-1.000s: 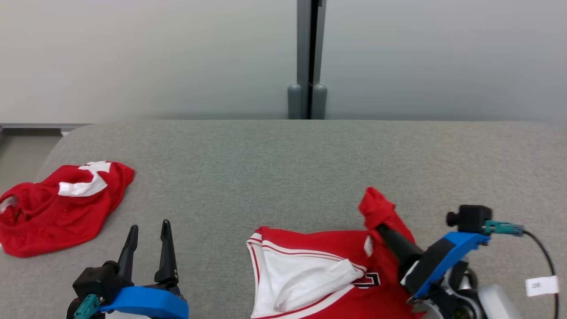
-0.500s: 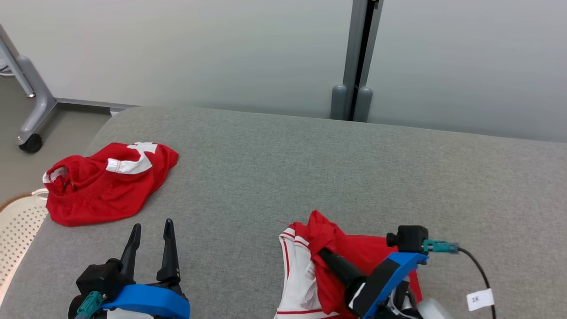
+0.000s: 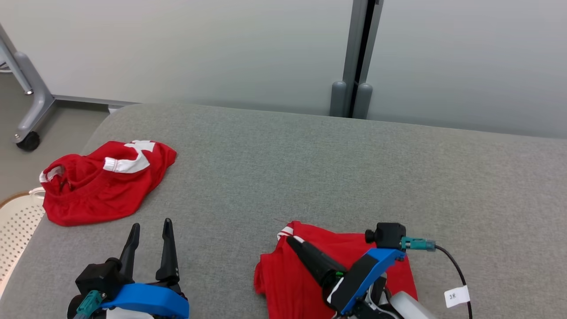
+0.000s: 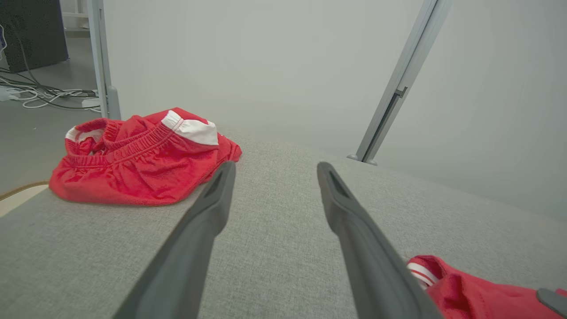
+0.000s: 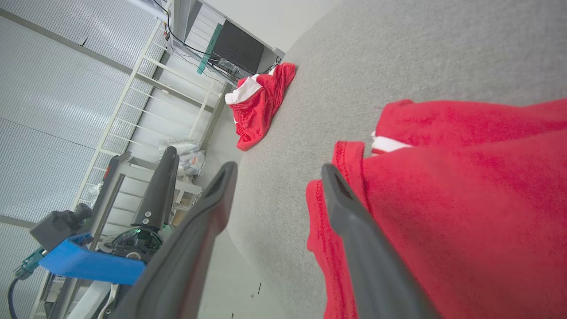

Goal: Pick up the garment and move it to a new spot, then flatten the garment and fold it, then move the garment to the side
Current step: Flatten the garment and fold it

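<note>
Grey padded table [image 3: 319, 168] fronting pale wall panels [image 3: 177, 44]; red garment [image 3: 279, 288] lies folded over on itself at the near edge, right of centre; red shorts [image 3: 97, 190] with white trim sit heaped at the left end, well apart; right gripper [image 5: 279, 170] stands open, one finger over the garment's edge, clasping nothing; left gripper [image 3: 151, 225] hovers open and empty above bare table.

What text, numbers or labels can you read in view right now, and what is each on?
"3" then a blurred character: white tag on the black cable.
White marking on the crumpled red garment: folded over, unreadable.
Folded red garment: no lettering on the faces in view.
</note>
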Robot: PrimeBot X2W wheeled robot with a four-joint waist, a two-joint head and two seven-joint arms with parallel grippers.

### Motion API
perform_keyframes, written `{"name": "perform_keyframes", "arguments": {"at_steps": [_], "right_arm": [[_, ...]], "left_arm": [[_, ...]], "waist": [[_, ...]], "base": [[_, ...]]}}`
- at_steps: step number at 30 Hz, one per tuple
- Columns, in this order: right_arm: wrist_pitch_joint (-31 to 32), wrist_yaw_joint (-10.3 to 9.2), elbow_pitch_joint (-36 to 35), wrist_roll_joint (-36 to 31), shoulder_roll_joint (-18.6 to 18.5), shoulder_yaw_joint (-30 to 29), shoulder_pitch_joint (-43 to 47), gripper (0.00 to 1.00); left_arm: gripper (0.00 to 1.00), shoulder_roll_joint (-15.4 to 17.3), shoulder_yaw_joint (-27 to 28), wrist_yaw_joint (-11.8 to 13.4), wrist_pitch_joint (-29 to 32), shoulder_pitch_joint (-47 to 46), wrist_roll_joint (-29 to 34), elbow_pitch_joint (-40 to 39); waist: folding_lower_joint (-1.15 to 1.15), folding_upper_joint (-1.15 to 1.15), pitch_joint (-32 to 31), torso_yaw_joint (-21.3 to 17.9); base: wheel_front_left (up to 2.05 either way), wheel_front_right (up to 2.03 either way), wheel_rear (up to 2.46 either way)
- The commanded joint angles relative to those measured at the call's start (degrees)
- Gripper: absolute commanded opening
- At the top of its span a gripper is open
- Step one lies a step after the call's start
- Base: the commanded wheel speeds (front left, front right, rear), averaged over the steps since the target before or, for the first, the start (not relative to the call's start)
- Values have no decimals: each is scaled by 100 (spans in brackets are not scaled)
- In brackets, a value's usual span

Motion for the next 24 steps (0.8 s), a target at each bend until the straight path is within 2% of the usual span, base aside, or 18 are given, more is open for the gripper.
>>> {"name": "perform_keyframes", "arguments": {"at_steps": [1, 7, 11, 12, 17, 22, 24], "right_arm": [[-67, 3, -119, 83, -20, -24, -78, 100], [-588, 3, -804, 97, -581, -261, -65, 100], [-1149, 3, -1073, -331, -1159, -457, -61, 100], [-1149, 3, -1073, -331, -1159, -457, -61, 100], [-1655, 3, -1038, -947, -1637, -868, 95, 100], [-1851, 3, -1024, -1756, -1730, -1305, 293, 100], [-1877, 3, -976, -2335, -1747, -1520, 350, 100]], "left_arm": [[100, 27, 10, 16, 2, -24, -27, -13], [100, 47, 48, 46, -8, 42, -71, -44], [100, 46, 68, 28, -18, 56, -71, -100], [100, 46, 68, 28, -18, 56, -71, -100], [100, 43, 120, 26, -24, 82, -26, -210], [100, 74, 157, 93, -27, 103, 251, -368], [100, 36, 208, 97, -29, 116, 353, -450]], "waist": [[0, -1, -21, -47], [0, -1, -65, -276], [0, -1, -84, -429], [0, -1, -84, -429], [0, -1, -131, -649], [0, -1, -158, -892], [0, -1, -162, -981]], "base": [[0, 0, 0], [0, 0, 0], [0, 0, 0], [0, 0, 0], [0, 0, 0], [0, 0, 0], [0, 0, 0]]}}
